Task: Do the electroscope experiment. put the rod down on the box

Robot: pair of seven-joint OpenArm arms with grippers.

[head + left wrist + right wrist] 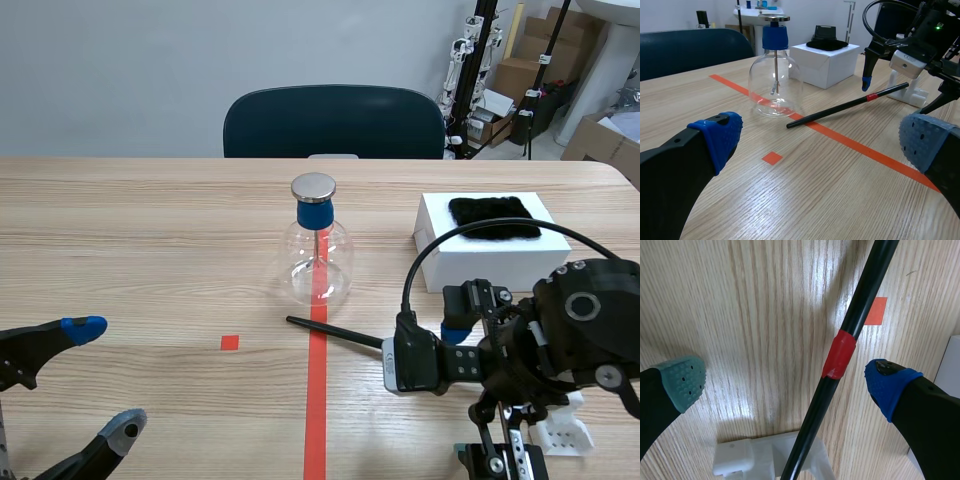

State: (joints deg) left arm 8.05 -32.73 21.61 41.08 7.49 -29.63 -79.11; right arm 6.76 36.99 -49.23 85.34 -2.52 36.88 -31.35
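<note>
two claws show, and both are empty. the left claw [103,378] sits low at the near edge with its fingers spread wide, well apart from everything; it looks best left parked there.

the flask [320,260] stands upright at the head of the tape line [318,400], metal cap on top. the rod [335,333] is not on the box yet: it lies slanted across the tape line, its thin tip on the table near the flask's base but not touching it, its other end propped on a white stand [765,460].

the right claw [785,384] hangs over the rod, open wide with one pad on each side of it, gripping nothing. the red band [840,355] lies closer to the blue pad than to the green one. i would first shift until the rod is centred between the pads, then close near the band so the long end does not droop. lift straight up before swinging, since the tip could sweep into the flask.

the box [490,265] is further right, a black cloth [492,216] on its top. lay the rod flat across the top, preferably on the cloth to stop rolling, and open only once it rests fully.
</note>
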